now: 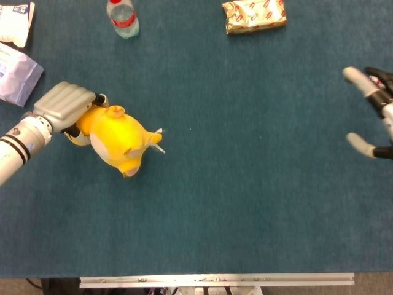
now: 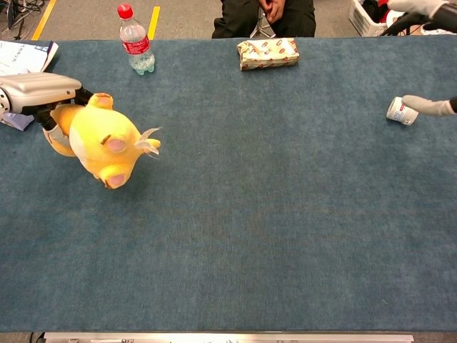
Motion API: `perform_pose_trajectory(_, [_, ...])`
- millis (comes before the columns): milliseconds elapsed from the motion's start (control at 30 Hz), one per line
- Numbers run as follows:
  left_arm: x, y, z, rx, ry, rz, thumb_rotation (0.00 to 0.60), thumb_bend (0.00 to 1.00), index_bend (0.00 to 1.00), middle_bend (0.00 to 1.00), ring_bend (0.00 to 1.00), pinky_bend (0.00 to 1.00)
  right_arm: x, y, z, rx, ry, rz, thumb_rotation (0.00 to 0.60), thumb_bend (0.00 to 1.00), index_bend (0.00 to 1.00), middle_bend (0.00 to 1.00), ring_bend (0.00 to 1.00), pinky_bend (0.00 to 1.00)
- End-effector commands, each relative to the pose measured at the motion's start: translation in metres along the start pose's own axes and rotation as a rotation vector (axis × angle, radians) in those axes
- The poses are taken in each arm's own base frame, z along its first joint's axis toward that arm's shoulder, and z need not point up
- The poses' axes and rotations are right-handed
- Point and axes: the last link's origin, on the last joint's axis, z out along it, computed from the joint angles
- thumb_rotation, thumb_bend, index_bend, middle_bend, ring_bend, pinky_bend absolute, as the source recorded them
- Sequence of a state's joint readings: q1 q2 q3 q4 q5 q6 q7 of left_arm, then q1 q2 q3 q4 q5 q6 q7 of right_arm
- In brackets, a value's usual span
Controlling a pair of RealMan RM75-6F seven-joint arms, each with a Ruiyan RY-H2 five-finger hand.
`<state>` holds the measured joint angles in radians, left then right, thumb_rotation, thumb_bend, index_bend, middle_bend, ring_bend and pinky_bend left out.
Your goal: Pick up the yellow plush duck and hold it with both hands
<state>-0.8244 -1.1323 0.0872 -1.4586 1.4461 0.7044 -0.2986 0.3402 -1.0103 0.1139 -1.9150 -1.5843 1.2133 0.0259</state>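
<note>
The left hand (image 1: 69,106) grasps the duck (image 1: 120,140) at one end, at the left of the tabletop (image 1: 245,184); whether the duck is lifted clear cannot be told. The right hand (image 1: 374,114) holds nothing, fingers spread, well apart from the duck on its far side. Keep the left grip firm. Bring the right hand across to the duck's free end, then close evenly so neither hand twists it.
</note>
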Motion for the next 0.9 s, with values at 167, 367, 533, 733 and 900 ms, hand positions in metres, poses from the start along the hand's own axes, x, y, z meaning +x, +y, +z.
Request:
perform_pose_trajectory(167, [0.022, 0.019, -0.02, 0.062, 0.043, -0.177, 0.6, 0.25, 0.5, 0.49, 0.44, 0.66, -0.017, -0.041, 0.032, 0.17, -0.024, 0.111, 0.6, 0.23, 0.0, 0.21, 0.09, 0.14])
perform_pose_trajectory(367, [0.03, 0.041, -0.025, 0.064, 0.062, -0.266, 0.6, 0.25, 0.51, 0.49, 0.44, 0.67, -0.033, -0.066, 0.055, 0.228, -0.06, 0.165, 0.6, 0.14, 0.0, 0.19, 0.09, 0.14])
perform_pose_trajectory(533, [0.032, 0.061, -0.025, 0.055, 0.047, -0.32, 0.6, 0.25, 0.51, 0.49, 0.44, 0.67, -0.041, -0.087, 0.072, 0.263, -0.076, 0.229, 0.6, 0.04, 0.0, 0.16, 0.09, 0.14])
perform_pose_trajectory(733, [0.034, 0.078, -0.024, 0.066, 0.051, -0.365, 0.6, 0.25, 0.51, 0.49, 0.44, 0.68, -0.053, -0.107, 0.084, 0.286, -0.074, 0.273, 0.6, 0.04, 0.0, 0.14, 0.09, 0.14])
perform_pose_trajectory(900, [0.038, 0.083, -0.022, 0.098, 0.073, -0.406, 0.6, 0.26, 0.5, 0.49, 0.44, 0.68, -0.063, -0.122, 0.093, 0.29, -0.093, 0.302, 0.6, 0.04, 0.0, 0.13, 0.08, 0.14])
